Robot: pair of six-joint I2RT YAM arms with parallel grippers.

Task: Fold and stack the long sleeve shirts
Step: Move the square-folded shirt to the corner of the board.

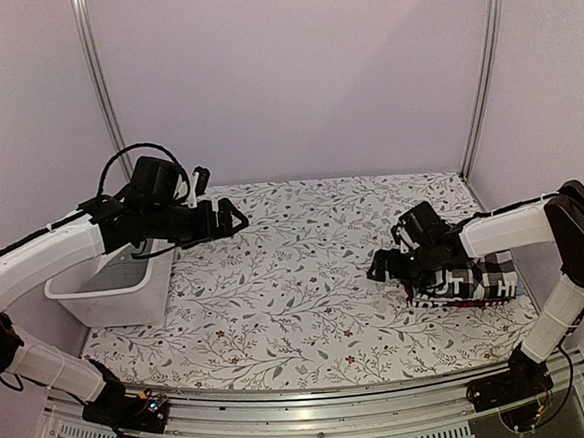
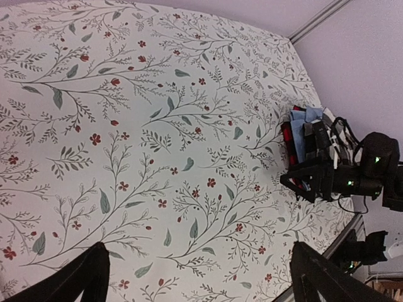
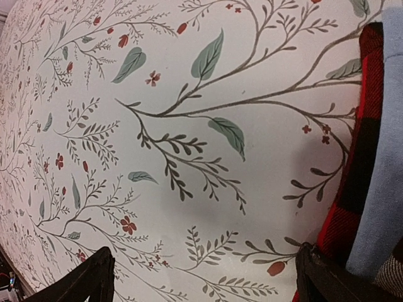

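Hovering spread beside the shirts [image 1: 487,284], the right claw [image 1: 388,265] seems done stacking; left claw [image 1: 230,221] spread too. Next: withdraw without dragging them.

Soft, even, faintly pink light covers the bench [image 1: 300,329], with no glare. Shadows on the bench are weak and fuzzy-edged. The top view is slightly soft. In the right wrist view the right hand [image 3: 203,251] is dark, its 2 tips blurred.

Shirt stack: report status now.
Left claw open, empty, near white tub. Right claw open, empty, beside shirt stack. Three shirts folded, stacked. Nothing blocking.
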